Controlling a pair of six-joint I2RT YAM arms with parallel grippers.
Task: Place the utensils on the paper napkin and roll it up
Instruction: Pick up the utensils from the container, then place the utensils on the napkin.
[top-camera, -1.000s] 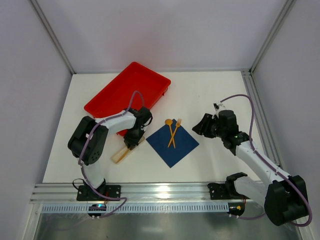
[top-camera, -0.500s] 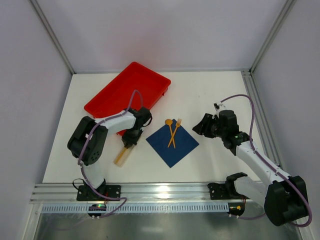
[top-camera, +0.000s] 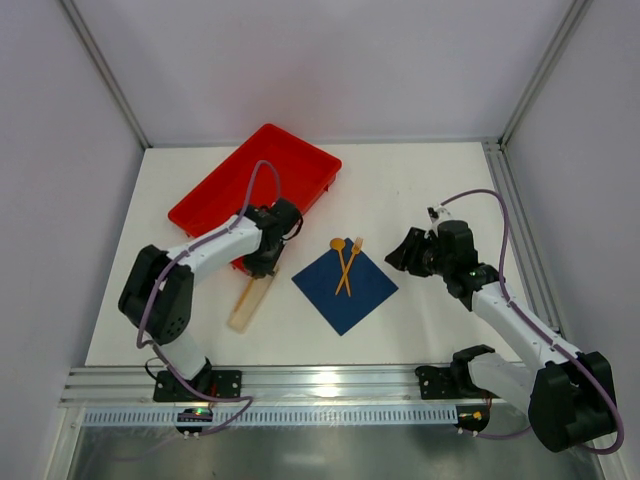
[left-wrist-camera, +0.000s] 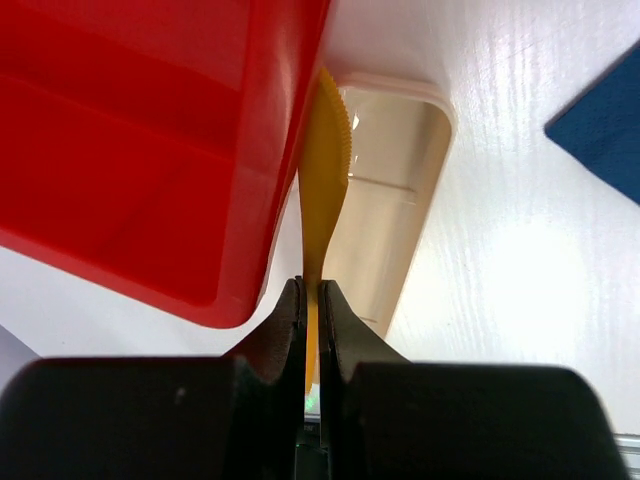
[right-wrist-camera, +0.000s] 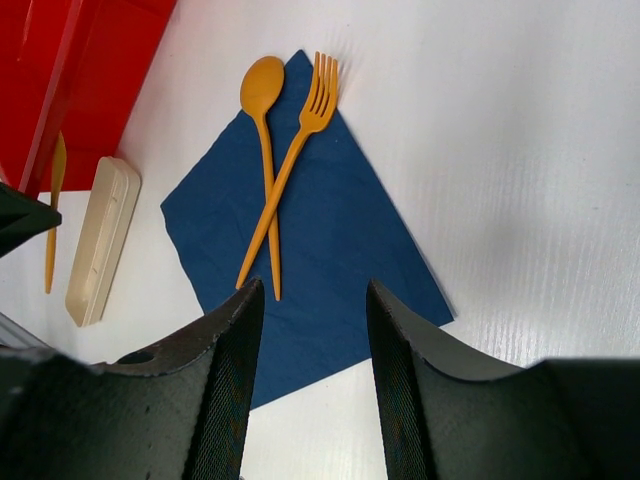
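An orange spoon (right-wrist-camera: 264, 130) and an orange fork (right-wrist-camera: 300, 140) lie crossed on the dark blue paper napkin (right-wrist-camera: 340, 230), their heads at its far corner. In the top view the napkin (top-camera: 345, 285) sits mid-table. My left gripper (left-wrist-camera: 312, 290) is shut on a third orange utensil, a knife (left-wrist-camera: 322, 170) with a serrated edge, held just beside the red tray's corner. From above, the left gripper (top-camera: 262, 262) hangs left of the napkin. My right gripper (right-wrist-camera: 313, 287) stands open beside the napkin, holding nothing; in the top view the right gripper (top-camera: 400, 252) is to the napkin's right.
The red tray (top-camera: 255, 182) lies at the back left, its near edge against the left gripper. A pale beige shallow tray (top-camera: 250, 302) rests on the table under and in front of the left gripper. Frame rails run along the right and near edges.
The left jaws have shut on the orange knife and the arm has lifted it off the beige tray, which shifted a little. The right arm has not moved.
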